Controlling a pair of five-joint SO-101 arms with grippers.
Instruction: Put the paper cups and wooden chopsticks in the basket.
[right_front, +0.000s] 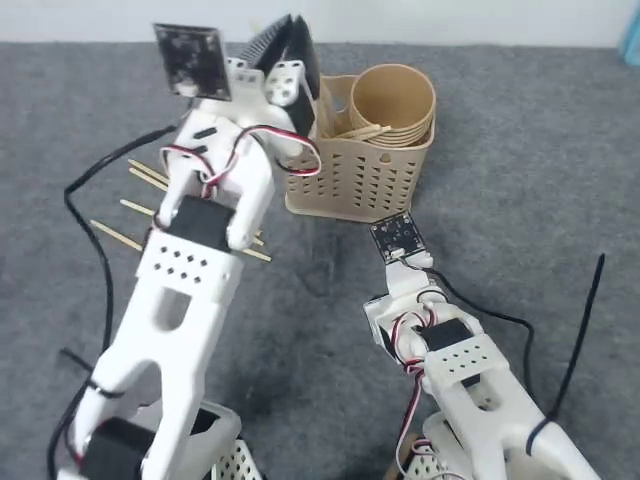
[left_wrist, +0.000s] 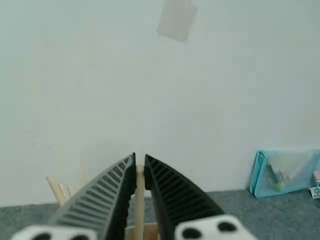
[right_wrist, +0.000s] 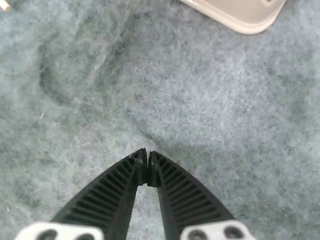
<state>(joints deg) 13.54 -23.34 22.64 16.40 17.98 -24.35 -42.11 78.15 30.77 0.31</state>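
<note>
Left arm (right_front: 190, 270), bulkiest thing in the high view, stretched up over the grey mat (right_front: 520, 180) to the basket (right_front: 360, 185). Right arm (right_front: 450, 360) sat lower, short of the basket. Right gripper (right_wrist: 148, 156) pointed at bare mat near a basket corner, jaws pressed together, nothing held. Left gripper (left_wrist: 140, 161) hung high by the basket's rim, clamped on one wooden chopstick (left_wrist: 139, 197). Paper cups (right_front: 395, 100) stood nested inside the basket, a few sticks (right_front: 355, 132) beside them. Loose chopsticks (right_front: 140, 178) lay on the mat beside the left arm.
</note>
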